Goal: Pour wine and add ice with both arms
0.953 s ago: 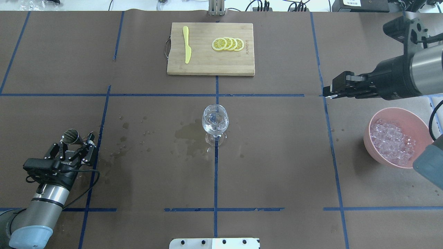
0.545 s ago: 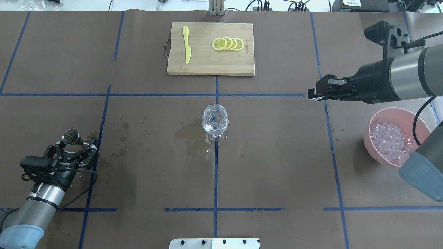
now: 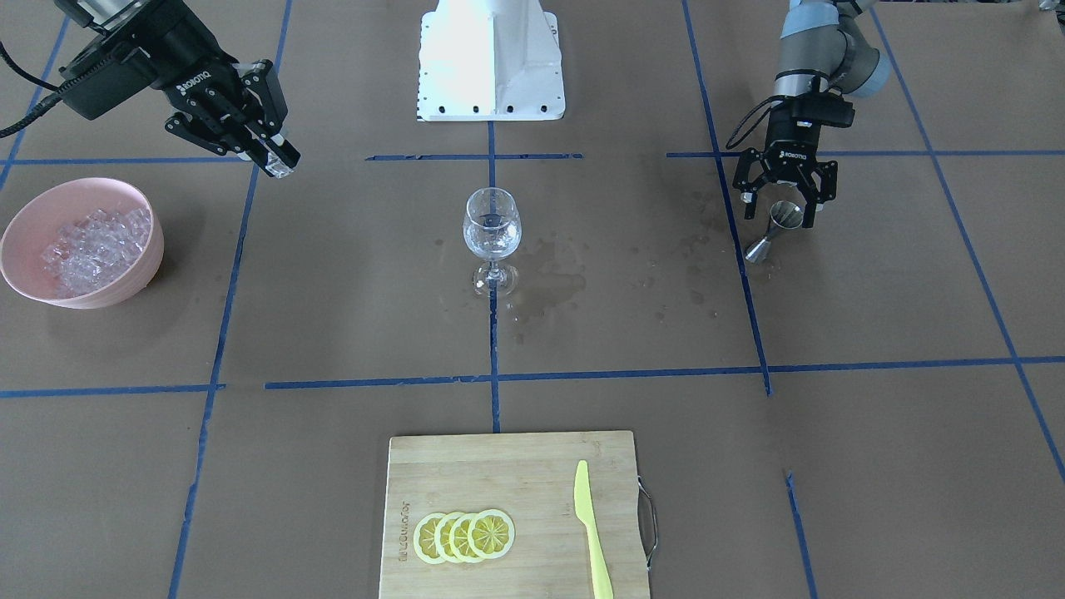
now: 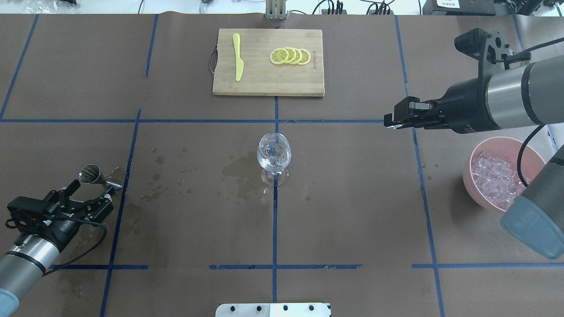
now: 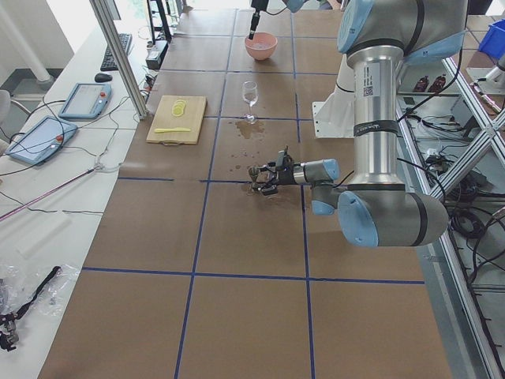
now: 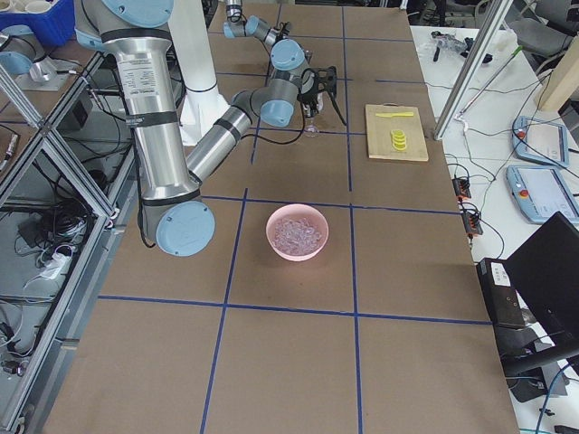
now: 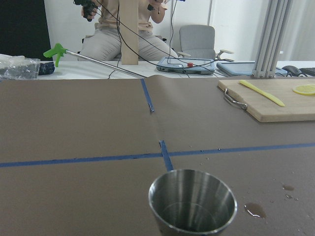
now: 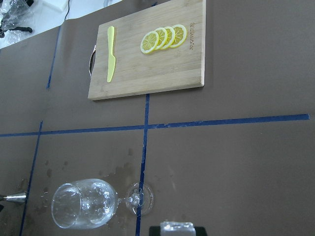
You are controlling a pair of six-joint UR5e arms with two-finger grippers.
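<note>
The wine glass (image 4: 273, 152) stands upright at the table's centre, with a little wine in its bowl; it also shows in the front view (image 3: 492, 229) and the right wrist view (image 8: 86, 205). My right gripper (image 4: 390, 124) is shut on one ice cube (image 8: 178, 227) and hangs in the air, to the right of and beyond the glass. The pink bowl (image 4: 502, 141) at the right holds the ice (image 4: 498, 178). My left gripper (image 4: 94, 192) is open, just on the near side of a steel jigger (image 4: 90, 173) that stands free at the left. The jigger's cup (image 7: 192, 201) looks nearly empty.
A bamboo cutting board (image 4: 268, 81) at the far side carries lemon slices (image 4: 291, 56) and a yellow knife (image 4: 238, 61). Wet stains (image 4: 240, 174) spread left of the glass. The white pedestal (image 3: 491, 58) is at the near edge.
My right gripper has moved left towards the glass with the ice cube in it. My left arm has drawn back towards the robot, away from the jigger.
</note>
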